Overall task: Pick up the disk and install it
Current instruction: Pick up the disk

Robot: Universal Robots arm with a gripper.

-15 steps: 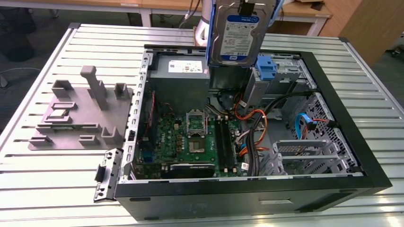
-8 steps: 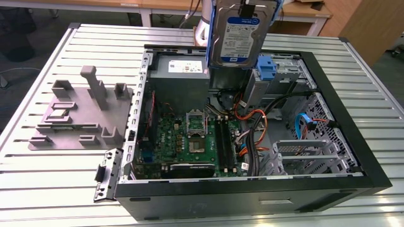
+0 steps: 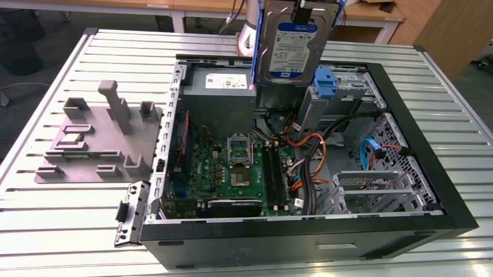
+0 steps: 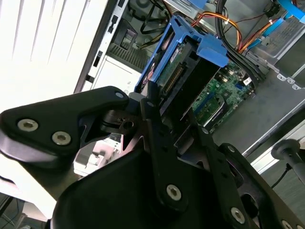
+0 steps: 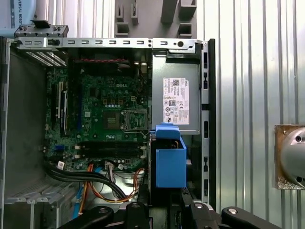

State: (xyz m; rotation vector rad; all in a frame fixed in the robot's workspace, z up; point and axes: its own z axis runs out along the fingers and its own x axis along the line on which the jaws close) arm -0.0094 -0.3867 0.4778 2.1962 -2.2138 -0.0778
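The disk (image 3: 292, 49) hangs upright above the far side of the open computer case (image 3: 454, 213), its white-and-blue label facing the exterior camera. My gripper (image 3: 302, 7) is shut on its upper end. In the second wrist view the black fingers (image 4: 155, 107) clamp the disk (image 4: 178, 71) with its blue bracket at the far end. Seen end-on in the first wrist view, the disk's blue bracket (image 5: 170, 160) hovers over the case next to the grey power supply (image 5: 176, 100), with my gripper (image 5: 164, 206) behind it.
Inside the case lie a green motherboard (image 3: 231, 173), orange and blue cables (image 3: 316, 150), a blue bracket (image 3: 327, 83) at a drive bay and a metal cage (image 3: 373, 187). A grey fixture (image 3: 92, 138) stands on the slatted metal table (image 3: 62, 231) at the exterior view's left.
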